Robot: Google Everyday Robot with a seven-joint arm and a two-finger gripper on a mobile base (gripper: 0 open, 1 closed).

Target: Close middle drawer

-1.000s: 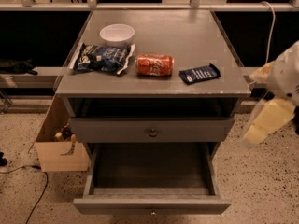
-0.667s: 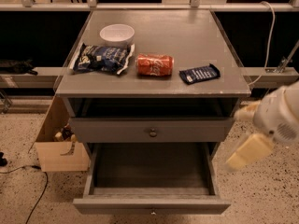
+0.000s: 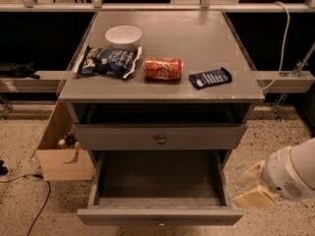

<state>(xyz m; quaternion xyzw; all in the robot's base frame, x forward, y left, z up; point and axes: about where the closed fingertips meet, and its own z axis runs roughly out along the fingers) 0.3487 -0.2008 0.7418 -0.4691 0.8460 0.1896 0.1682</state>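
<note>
The middle drawer is pulled far out of the grey cabinet, and its dark inside shows empty. Its flat grey front is at the bottom of the view, with a small knob at the frame's lower edge. Above it, the top drawer front has a bigger round knob and stands slightly out. The lowest drawer is hidden below. My gripper, cream-coloured on a white arm, hangs low at the right. It is just outside the open drawer's right side, apart from it.
The cabinet top holds a white bowl, a chip bag, a red can lying on its side and a dark blue packet. A cardboard box stands on the floor at the left. A cable lies near it.
My arm has come down and to the left, from beside the cabinet top to low beside the open drawer's right side. The drawers have not moved.
</note>
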